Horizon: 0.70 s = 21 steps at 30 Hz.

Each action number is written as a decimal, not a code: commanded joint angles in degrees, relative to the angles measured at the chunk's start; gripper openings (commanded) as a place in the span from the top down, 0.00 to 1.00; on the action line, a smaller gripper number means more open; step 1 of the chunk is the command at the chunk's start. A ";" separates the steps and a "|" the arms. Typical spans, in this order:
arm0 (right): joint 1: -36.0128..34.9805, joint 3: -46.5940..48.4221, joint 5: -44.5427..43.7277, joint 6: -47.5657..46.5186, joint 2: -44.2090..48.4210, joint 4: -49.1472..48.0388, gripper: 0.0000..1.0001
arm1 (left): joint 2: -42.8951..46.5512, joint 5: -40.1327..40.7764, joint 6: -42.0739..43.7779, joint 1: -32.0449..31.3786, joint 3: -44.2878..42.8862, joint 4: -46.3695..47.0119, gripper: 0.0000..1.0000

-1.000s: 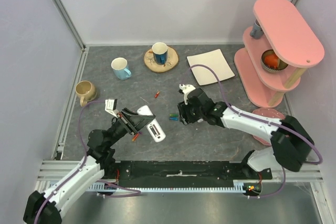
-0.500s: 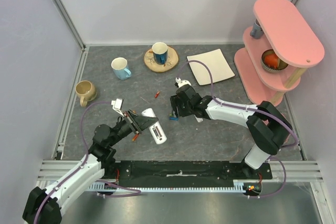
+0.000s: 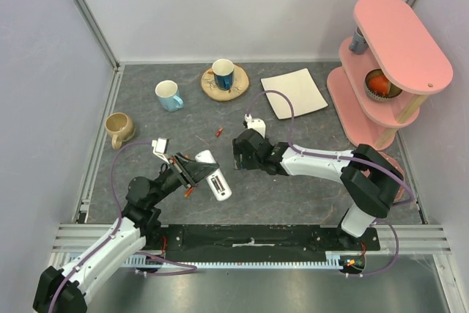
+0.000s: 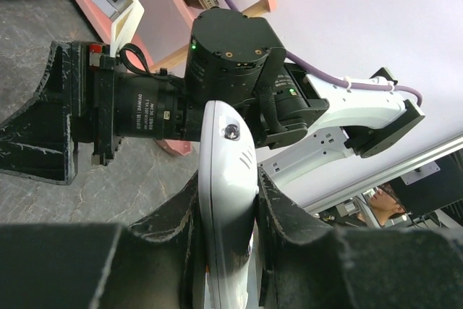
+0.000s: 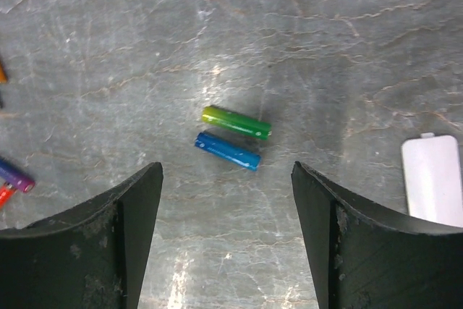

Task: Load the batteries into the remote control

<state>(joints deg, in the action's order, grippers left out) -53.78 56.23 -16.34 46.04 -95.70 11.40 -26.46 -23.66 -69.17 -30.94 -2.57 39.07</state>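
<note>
Surface finishes, wrist views.
Green battery (image 5: 236,122), blue battery (image 5: 227,150): smooth, glossy wrap. Remote control (image 4: 228,179): smooth white plastic, slight gloss. Tabletop (image 5: 325,48): grey, stone-veined, mostly matt.

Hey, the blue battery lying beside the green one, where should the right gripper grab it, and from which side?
Probably by its two ends, from straight above. The blue battery lies flat, nearly touching the green battery along its length, so a finger hardly fits between them, while both ends are free. The open right gripper straddles it roughly lengthwise.
</note>
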 commanded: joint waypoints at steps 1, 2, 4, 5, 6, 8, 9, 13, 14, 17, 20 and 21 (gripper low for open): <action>0.08 -0.68 -7.39 5.46 -0.71 0.73 0.20 | 1.32 -0.69 -0.36 0.26 4.94 1.45 0.98; 0.08 -0.42 -7.48 5.64 -1.24 0.90 0.20 | 1.41 -0.69 -0.36 0.26 4.94 1.36 0.98; 0.16 0.20 -7.22 5.64 -2.03 1.34 0.20 | 1.58 -0.60 -0.36 0.26 5.03 1.19 0.98; 0.08 0.46 -7.13 5.64 -2.90 1.61 0.20 | 1.58 -0.77 -0.36 0.18 4.94 1.18 0.98; -0.01 0.81 -6.95 5.64 -3.35 1.78 0.21 | 1.50 -0.86 -0.36 0.26 4.94 1.27 0.98; -0.01 0.99 -6.69 5.64 -4.22 1.70 0.21 | 1.67 -1.21 -0.27 0.18 4.94 1.27 0.98; -0.27 1.08 -6.60 5.55 -4.40 1.70 0.21 | 1.93 -1.21 -0.44 0.18 4.94 1.27 0.98; -0.54 1.69 -6.51 4.76 -5.37 1.70 0.21 | 2.46 -1.13 -0.36 0.26 5.20 0.66 0.98; -0.62 1.87 -6.51 4.67 -5.55 1.70 0.21 | 2.38 -1.04 -0.44 0.26 5.12 0.66 0.98; -0.71 2.22 -6.43 4.67 -5.90 1.61 0.21 | 2.11 -1.04 -0.44 0.26 5.20 1.01 0.98; -1.06 2.66 -6.78 4.93 -5.90 1.70 0.21 | 1.68 -1.13 -0.62 0.26 5.38 1.53 0.98; -1.15 2.83 -6.95 4.93 -5.90 1.70 0.21 | 1.67 -1.13 -0.53 0.26 5.38 1.62 0.98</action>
<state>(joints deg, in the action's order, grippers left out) -54.33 56.77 -21.41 49.93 -100.60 13.08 -24.62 -23.73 -69.19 -30.94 -2.57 38.89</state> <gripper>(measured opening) 0.788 0.315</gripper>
